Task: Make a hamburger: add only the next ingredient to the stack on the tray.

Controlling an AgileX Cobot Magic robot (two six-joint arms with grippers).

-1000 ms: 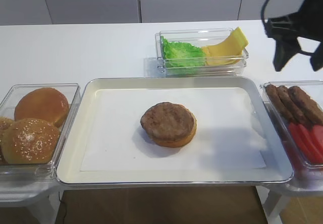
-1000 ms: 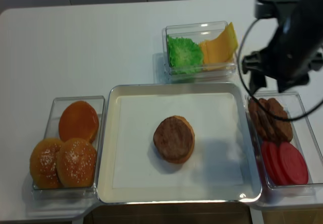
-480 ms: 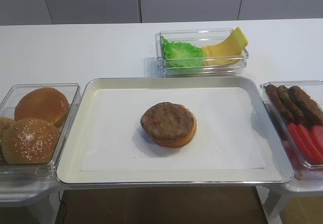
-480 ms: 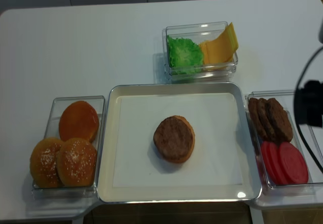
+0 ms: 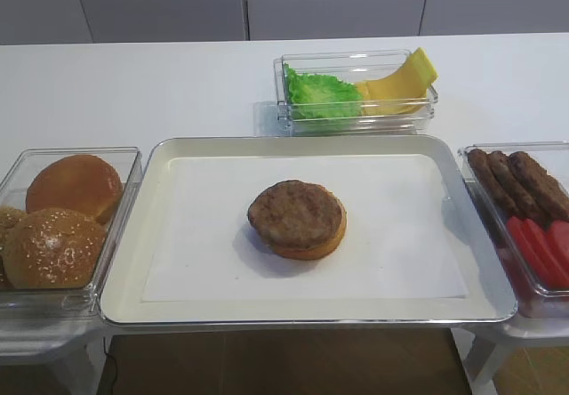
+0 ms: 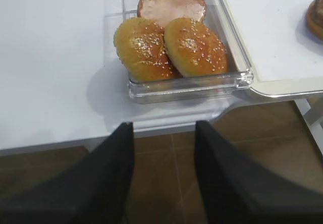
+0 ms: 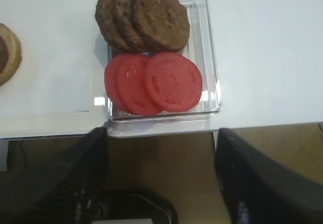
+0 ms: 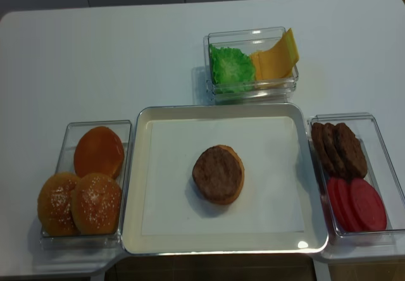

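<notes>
A brown grilled meat patty [image 5: 295, 213] lies flat on a golden bun bottom [image 5: 313, 245], forming the stack [image 8: 218, 173] in the middle of the metal tray [image 5: 302, 311] on its white liner. Neither gripper shows in the high views. In the right wrist view my right gripper [image 7: 160, 138] stands open and empty over the floor, in front of the bin holding three more patties [image 7: 144, 19]. The stack's edge [image 7: 7, 52] shows at the far left. My left gripper [image 6: 164, 128] is open and empty just past the table's front edge, near the bun bin.
Red tomato slices [image 7: 156, 82] share the right bin with the patties. Seeded bun tops [image 6: 169, 47] fill the clear bin left of the tray. A bin with lettuce and cheese [image 5: 356, 92] stands behind the tray.
The right arm, one second ago above the patty bin at the right, has pulled back out of both high views. The stack has not moved.
</notes>
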